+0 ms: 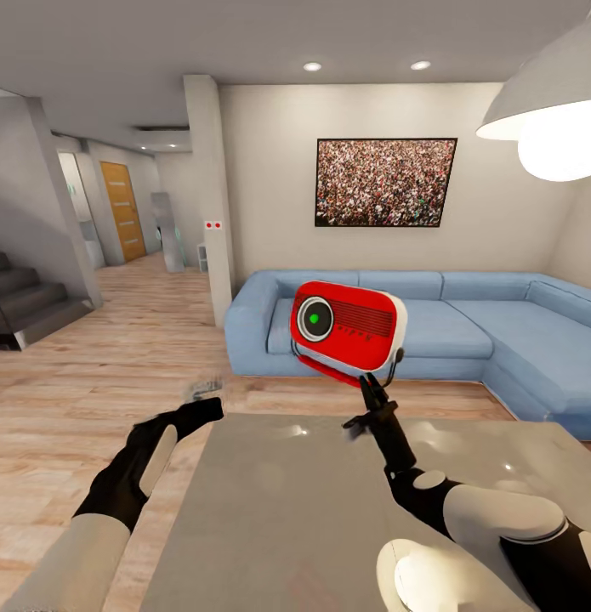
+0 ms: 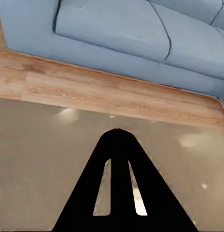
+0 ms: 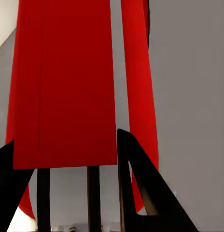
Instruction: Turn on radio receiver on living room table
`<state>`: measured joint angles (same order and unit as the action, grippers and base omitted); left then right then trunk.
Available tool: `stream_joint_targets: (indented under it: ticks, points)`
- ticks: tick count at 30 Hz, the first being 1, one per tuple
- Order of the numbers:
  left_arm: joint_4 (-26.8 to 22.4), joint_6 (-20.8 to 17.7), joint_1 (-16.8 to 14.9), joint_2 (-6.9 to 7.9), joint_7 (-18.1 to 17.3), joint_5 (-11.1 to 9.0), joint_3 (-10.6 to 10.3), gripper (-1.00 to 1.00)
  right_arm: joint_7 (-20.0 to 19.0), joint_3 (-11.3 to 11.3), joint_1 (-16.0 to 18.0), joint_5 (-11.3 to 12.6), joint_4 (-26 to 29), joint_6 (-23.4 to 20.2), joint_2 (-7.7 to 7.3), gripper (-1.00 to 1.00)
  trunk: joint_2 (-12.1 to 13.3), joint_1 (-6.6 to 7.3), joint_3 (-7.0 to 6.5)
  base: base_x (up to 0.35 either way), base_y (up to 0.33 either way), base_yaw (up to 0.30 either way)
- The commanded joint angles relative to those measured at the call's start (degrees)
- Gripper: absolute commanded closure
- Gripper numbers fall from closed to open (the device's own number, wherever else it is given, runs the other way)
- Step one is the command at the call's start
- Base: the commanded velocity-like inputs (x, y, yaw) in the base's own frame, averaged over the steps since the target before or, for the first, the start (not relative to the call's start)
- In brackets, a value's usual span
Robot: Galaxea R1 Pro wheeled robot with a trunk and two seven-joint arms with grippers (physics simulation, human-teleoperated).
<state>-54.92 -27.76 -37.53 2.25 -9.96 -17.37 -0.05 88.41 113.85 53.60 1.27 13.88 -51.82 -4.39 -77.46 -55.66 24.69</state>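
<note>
The right gripper [image 1: 373,382] clamps the radio receiver [image 1: 348,325] above the table [image 1: 278,510] (glossy grey); the left gripper [image 1: 212,406] is closed, empty.

Colours I'm seeing from the rig

My radio receiver [image 1: 348,327] is bright red with white sides, a black dial with green centre, and a slatted grille. At twelve o'clock beyond it sits the blue sofa [image 1: 465,327]; above, a speckled crowd picture [image 1: 385,182] in a black frame. The table [image 1: 286,510] is glossy grey, the floor [image 1: 99,374] light wood, and the right gripper [image 1: 373,393] black.
</note>
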Motion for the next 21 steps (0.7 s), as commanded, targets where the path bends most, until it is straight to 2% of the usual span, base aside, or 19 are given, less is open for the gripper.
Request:
stream_joint_targets:
  ticks: [1, 3, 4, 7, 10, 13, 15, 17, 19, 20, 21]
  points:
    - [1.3, 0.5, 0.1, 0.98, 0.0, 0.0, 0.0, 1.00, 0.0, -0.1, 0.0, 0.2, 0.0, 0.0, 0.00, 1.00, 0.0, 0.00, -0.01, 0.000, 0.000, 0.000]
    - [4.0, 2.1, 0.2, 2.80, 0.1, 0.0, 0.1, 1.00, 0.0, -0.1, 0.0, 1.4, 0.0, 0.1, 0.00, 1.00, 0.0, 0.00, -0.01, 0.000, 0.000, 0.000]
    - [4.8, 2.5, 0.2, 3.21, 0.1, 0.0, 0.1, 1.00, 0.0, -0.1, 0.0, 1.6, 0.0, 0.1, 0.00, 1.00, 0.0, 0.00, -0.01, 0.000, 0.000, 0.000]
    - [11.1, 5.3, 0.2, 5.36, 0.3, -0.1, 0.6, 1.00, 0.0, -0.2, 0.0, 2.6, 0.0, 0.4, 0.00, 1.00, 0.0, 0.00, -0.01, 0.000, 0.000, 0.000]
    - [18.7, 10.5, 0.3, 6.71, 0.4, -0.1, 1.4, 1.00, -0.7, -0.1, 0.0, 6.0, 0.1, 3.1, 0.03, 1.00, 0.0, 0.00, -0.01, 0.000, 0.000, 0.000]
    - [27.3, 17.0, 0.3, 8.00, 0.4, -0.1, 1.6, 1.00, -4.4, -0.2, 0.0, 9.8, 0.1, 8.9, 0.12, 1.00, 0.0, 0.00, -0.01, 0.000, 0.000, 0.000]
    - [32.9, 22.0, 0.3, 9.16, 0.3, -0.1, 1.6, 1.00, -9.4, -0.4, 0.0, 11.0, 0.2, 14.8, 0.16, 1.00, 0.0, 0.00, -0.01, 0.000, 0.000, 0.000]
    - [36.1, 24.7, 0.2, 9.88, 0.2, -0.1, 1.6, 1.00, -13.4, -1.3, 0.0, 11.4, 0.2, 21.2, 0.23, 1.00, 0.0, 0.00, -0.01, 0.000, 0.000, 0.000]
    - [38.7, 26.5, 0.3, 10.29, 0.3, -0.1, 1.6, 1.00, -16.1, -4.1, 0.0, 11.6, 0.3, 28.8, 0.33, 1.00, 0.0, 0.00, -0.01, 0.000, 0.000, 0.000]
    - [39.2, 26.9, 0.3, 10.35, 0.3, -0.1, 1.6, 1.00, -16.5, -5.1, 0.0, 11.6, 0.3, 30.5, 0.35, 1.00, 0.0, 0.00, -0.01, 0.000, 0.000, 0.000]
    - [40.3, 27.7, 0.3, 10.45, 0.3, -0.1, 1.6, 1.00, -17.5, -7.4, 0.0, 11.7, 0.3, 33.6, 0.41, 1.00, 0.0, 0.00, -0.01, 0.000, 0.000, 0.000]
